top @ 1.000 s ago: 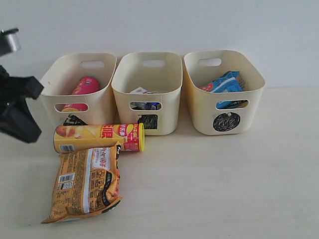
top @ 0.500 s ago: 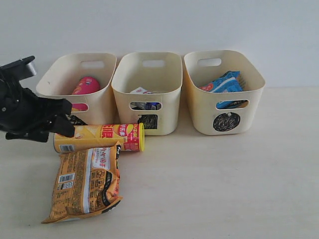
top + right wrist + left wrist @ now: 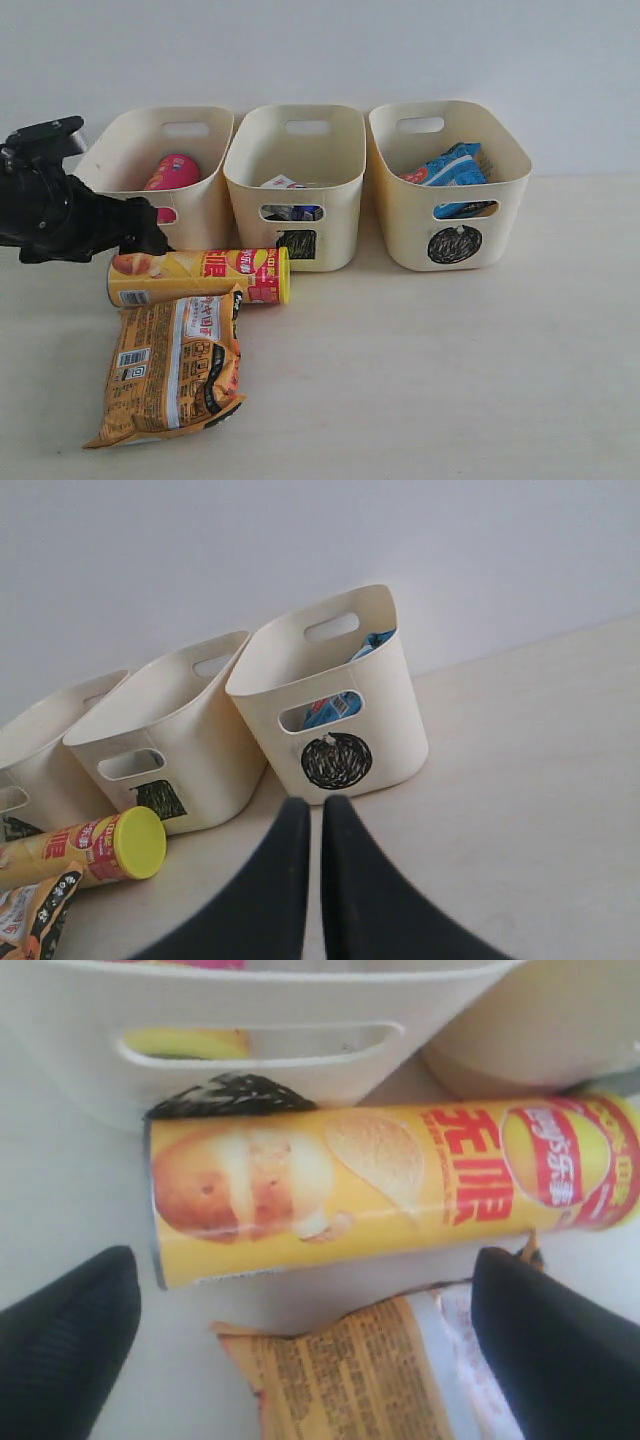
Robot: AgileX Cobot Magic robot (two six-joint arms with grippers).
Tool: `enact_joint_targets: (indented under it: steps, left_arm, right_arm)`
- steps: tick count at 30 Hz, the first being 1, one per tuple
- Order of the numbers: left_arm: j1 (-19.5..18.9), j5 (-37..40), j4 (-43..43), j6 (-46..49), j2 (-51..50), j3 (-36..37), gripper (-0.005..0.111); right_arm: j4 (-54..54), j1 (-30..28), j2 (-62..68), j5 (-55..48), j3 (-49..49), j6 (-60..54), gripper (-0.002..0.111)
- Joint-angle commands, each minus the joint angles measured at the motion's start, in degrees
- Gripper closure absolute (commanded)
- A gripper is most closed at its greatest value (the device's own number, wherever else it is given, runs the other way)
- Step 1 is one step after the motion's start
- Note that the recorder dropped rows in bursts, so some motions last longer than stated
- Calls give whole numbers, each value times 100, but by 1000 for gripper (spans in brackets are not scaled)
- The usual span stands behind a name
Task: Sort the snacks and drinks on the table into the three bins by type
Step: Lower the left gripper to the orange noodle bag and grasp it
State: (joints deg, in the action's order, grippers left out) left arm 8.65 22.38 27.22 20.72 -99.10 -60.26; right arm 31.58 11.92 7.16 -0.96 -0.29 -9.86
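The yellow-and-red chip tube (image 3: 200,277) lies on its side on the table (image 3: 430,350) in front of the triangle bin (image 3: 205,190). The orange-tan bag (image 3: 175,370) lies just in front of it. My left gripper (image 3: 142,232) hovers open over the tube's left end; in the left wrist view its fingers (image 3: 70,1350) straddle the tube (image 3: 380,1185) and the bag (image 3: 350,1380) with nothing held. The pink tube (image 3: 172,172) is in the triangle bin and the blue bag (image 3: 450,168) in the circle bin (image 3: 450,245). My right gripper (image 3: 312,808) is shut and empty.
The square bin (image 3: 295,245) in the middle holds the white-and-blue carton (image 3: 284,183) and a dark carton (image 3: 293,213) seen through its slot. The three bins stand side by side against the white wall. The right arm is out of the exterior view.
My left arm has swung in from the left edge and moved right, ending over the yellow tube's left end. The tube, bag and bins have not moved.
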Motion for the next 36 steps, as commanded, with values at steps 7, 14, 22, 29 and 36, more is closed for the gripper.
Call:
enact_joint_targets:
  steps: [7, 14, 22, 29, 36]
  left_arm:
    - [1, 1342, 18, 2406, -7, -52, 25]
    - [1, 2341, 18, 4392, 12, -52, 25]
    - [-25, 2477, 424, 2126, -187, -52, 25]
    - [-752, 2977, 1734, 1472, -572, 37, 25]
    - [-906, 2828, 2349, 1876, -1218, 187, 25]
  right_arm:
    - [-33, 5, 21, 10, 29, -8, 107]
    - [-33, 5, 21, 10, 29, -8, 107]
    - [-33, 5, 21, 10, 29, -8, 107]
    - [-33, 5, 21, 10, 29, -8, 107]
    - [-33, 5, 21, 22, 29, -8, 107]
